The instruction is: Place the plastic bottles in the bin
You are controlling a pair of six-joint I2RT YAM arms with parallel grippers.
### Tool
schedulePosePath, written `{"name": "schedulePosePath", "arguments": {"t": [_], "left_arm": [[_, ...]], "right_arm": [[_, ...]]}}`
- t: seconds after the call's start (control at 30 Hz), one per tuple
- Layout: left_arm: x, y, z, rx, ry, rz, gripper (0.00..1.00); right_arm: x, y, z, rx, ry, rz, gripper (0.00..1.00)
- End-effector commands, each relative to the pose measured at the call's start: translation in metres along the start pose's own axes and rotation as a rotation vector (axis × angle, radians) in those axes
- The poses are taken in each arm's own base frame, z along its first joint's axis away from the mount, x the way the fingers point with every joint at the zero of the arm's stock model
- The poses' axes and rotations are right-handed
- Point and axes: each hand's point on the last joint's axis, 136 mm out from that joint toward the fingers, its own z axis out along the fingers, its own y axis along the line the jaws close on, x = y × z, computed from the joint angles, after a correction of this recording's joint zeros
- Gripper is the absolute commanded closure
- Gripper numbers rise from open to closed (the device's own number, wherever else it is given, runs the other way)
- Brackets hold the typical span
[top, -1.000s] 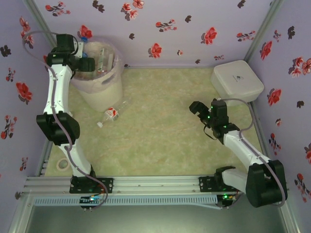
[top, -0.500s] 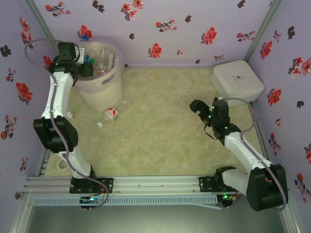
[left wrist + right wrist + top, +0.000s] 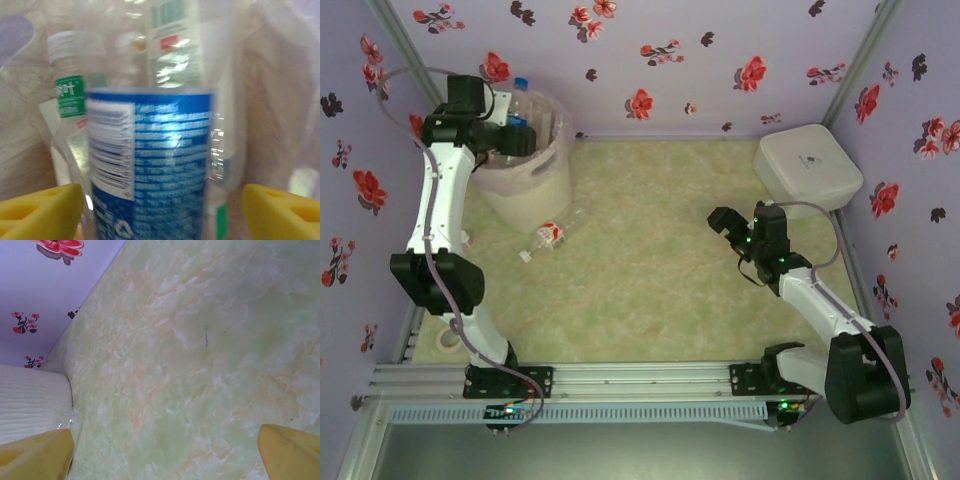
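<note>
Bottle (image 3: 551, 236) lies slantwise beside the bin (image 3: 525, 192), nearest the left gripper (image 3: 160, 200), spread loose around a blue bottle (image 3: 150, 160); right gripper (image 3: 165, 445) spread too

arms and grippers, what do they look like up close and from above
Both the left arm and right arm have white links with bulky black joint housings. A grey cable runs along each. The fingers are yellow wedges; small green lights glow on the right arm.
</note>
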Motion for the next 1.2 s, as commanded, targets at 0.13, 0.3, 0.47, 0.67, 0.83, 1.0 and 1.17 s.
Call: {"name": "schedulePosePath", "arguments": {"t": [0.13, 0.3, 0.47, 0.67, 0.83, 1.0, 1.17], "left_arm": [[-0.005, 0.009, -0.019, -0.045, 0.013, -0.011, 0.03], [-0.021, 0.019, -0.017, -0.096, -0.029, -0.019, 0.11], [-0.014, 0.025, 0.014, -0.107, 0.015, -0.039, 0.31], [0.011, 0.016, 0.041, -0.077, 0.066, -0.056, 0.49], [0.018, -0.007, 0.053, 0.051, 0.057, -0.092, 0.5], [0.019, -0.025, 0.049, 0.083, 0.068, -0.072, 0.48], [0.008, -0.01, 0.023, -0.016, 0.044, -0.026, 0.25]], "right_arm": [[-0.006, 0.006, -0.005, -0.023, -0.018, 0.007, 0.04], [-0.004, 0.003, -0.005, -0.017, -0.018, 0.012, 0.04], [-0.001, 0.002, -0.003, -0.023, -0.01, 0.019, 0.04], [-0.001, 0.001, -0.005, -0.015, -0.01, 0.014, 0.04], [-0.002, 0.003, -0.005, -0.019, -0.011, 0.014, 0.04], [-0.003, 0.003, -0.007, -0.017, -0.016, 0.011, 0.04], [-0.002, 0.003, -0.008, -0.013, -0.011, 0.004, 0.04]]}}
